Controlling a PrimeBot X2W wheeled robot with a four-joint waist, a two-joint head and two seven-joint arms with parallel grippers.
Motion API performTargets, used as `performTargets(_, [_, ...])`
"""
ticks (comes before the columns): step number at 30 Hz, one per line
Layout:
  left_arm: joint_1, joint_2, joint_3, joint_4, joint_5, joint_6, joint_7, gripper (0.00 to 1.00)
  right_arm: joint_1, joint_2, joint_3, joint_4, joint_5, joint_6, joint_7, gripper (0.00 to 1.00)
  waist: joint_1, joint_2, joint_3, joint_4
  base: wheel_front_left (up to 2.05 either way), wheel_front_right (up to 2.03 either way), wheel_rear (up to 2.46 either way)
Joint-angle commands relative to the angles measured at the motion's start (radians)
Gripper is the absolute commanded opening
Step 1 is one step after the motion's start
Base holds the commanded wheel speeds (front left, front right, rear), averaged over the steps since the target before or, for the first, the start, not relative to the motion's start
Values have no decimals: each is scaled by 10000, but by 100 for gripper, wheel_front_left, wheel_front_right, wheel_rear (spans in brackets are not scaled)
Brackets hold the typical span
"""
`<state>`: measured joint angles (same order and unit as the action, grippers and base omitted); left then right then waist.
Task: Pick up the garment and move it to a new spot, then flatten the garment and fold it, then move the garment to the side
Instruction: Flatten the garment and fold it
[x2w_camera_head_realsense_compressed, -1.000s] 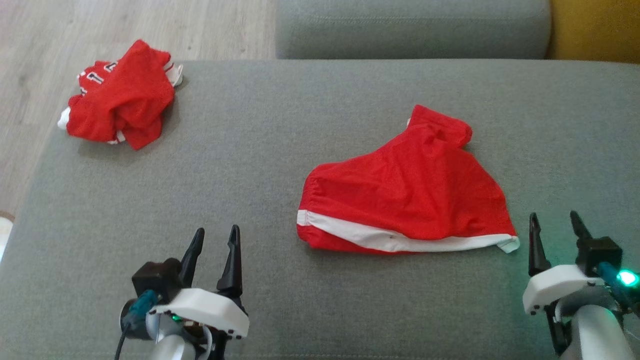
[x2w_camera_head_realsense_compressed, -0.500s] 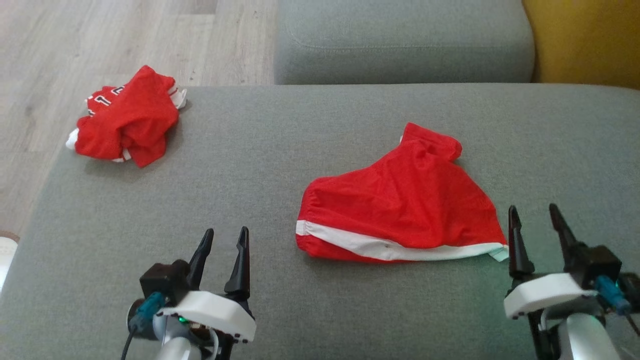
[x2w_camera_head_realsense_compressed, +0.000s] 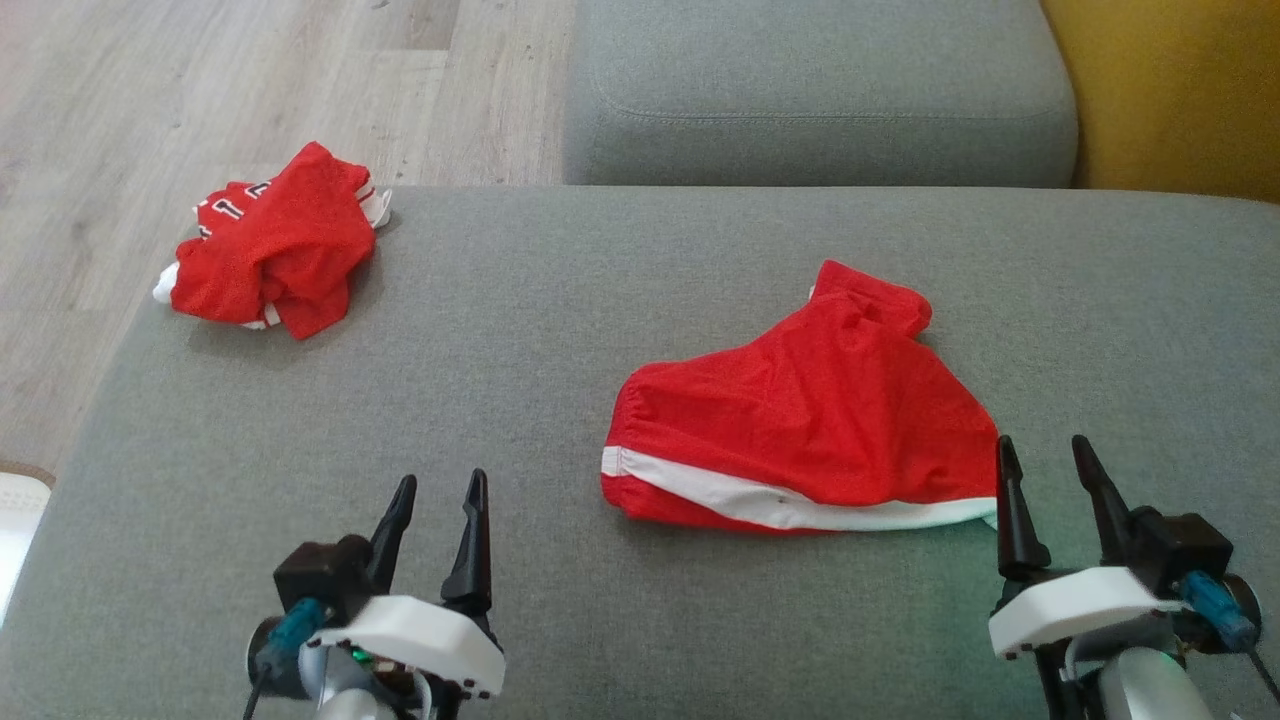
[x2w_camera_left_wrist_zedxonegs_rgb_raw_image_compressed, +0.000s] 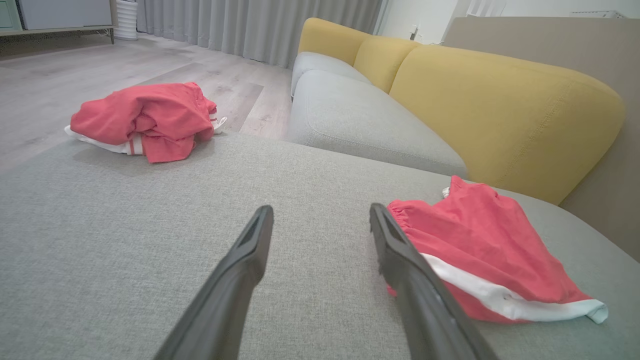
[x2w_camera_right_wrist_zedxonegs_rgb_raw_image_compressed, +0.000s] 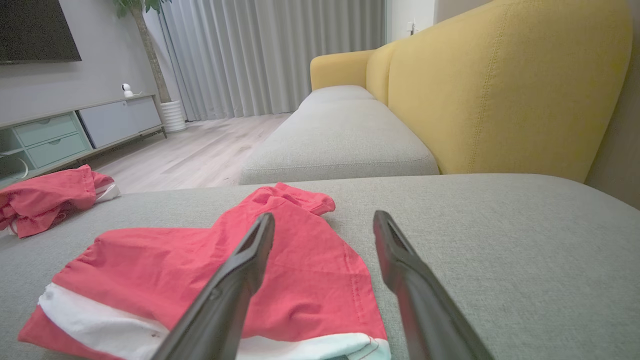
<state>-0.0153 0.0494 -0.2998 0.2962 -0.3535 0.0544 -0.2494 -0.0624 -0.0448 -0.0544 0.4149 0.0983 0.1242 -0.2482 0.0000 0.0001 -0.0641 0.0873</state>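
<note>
1. Gaping wide and empty, the right gripper (x2w_camera_head_realsense_compressed: 1042, 442) sits over the grey cushion (x2w_camera_head_realsense_compressed: 520, 400).
2. Left gripper (x2w_camera_head_realsense_compressed: 441, 478): fingers likewise spread, holding nothing.
3. Red garment (x2w_camera_head_realsense_compressed: 800, 420) lies at the right gripper's ten o'clock, just beside its fingertips.
4. Crumpled red jersey (x2w_camera_head_realsense_compressed: 275, 245): eleven o'clock from the left gripper, well apart.

Even soft daylight, faint shadows, wrist views wide-angle warped, head view grainy.
</note>
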Motion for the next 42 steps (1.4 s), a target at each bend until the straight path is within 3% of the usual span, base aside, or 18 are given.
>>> performTargets(1, [-349, 8, 381, -258, 130, 52, -124, 100, -291, -55, 273, -254, 38, 65, -132, 100, 0, -1, -2, -6, 0, 0, 0])
performTargets(19, [-367, 8, 408, -194, 220, 76, -124, 100, -347, -55, 298, -201, -130, 65, -133, 100, 0, -1, 176, -110, 0, 0, 0])
performTargets(26, [-982, 8, -289, 675, -183, -665, -34, 100, -368, -55, 323, -443, -376, 65, -63, 100, 0, -1, 496, -375, 0, 0, 0])
performTargets(31, [-1930, 8, -984, 1444, -1391, -1279, 719, 100, -409, -55, 232, -670, -551, 65, 43, 100, 0, -1, 913, -674, 0, 0, 0])
performTargets(42, [-3751, 8, -1632, 3232, -2983, -1575, 1505, 100, -744, -55, 51, -1067, -751, 65, 123, 100, 0, -1, 1957, -1297, 0, 0, 0])
